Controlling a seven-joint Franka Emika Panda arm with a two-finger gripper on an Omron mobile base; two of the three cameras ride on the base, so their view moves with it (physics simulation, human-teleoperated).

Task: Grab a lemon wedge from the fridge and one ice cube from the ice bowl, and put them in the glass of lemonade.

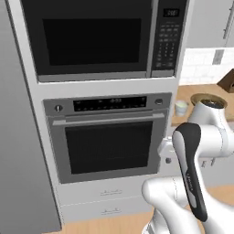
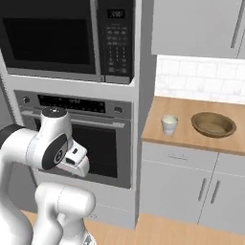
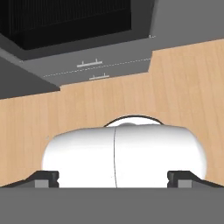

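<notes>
The end effector (image 3: 113, 178) is pointed down at the wooden floor (image 3: 183, 87); its two dark fingertips (image 3: 43, 178) are set wide apart with nothing between them, so it is released. In the hand view, two grey drawers (image 3: 94, 70) are seen beyond the floor.

The glass (image 2: 169, 124) is stood on the tabletop (image 2: 191, 136), near its left edge and beside the oven (image 2: 76, 139) column. The bowl (image 2: 213, 124) is set to the right of the glass, apart from it. A microwave (image 2: 67, 36) is mounted above the oven. A plain grey panel, taken to be the fridge (image 1: 20, 137), is seen left of the oven. No ice lies in the bowl.
</notes>
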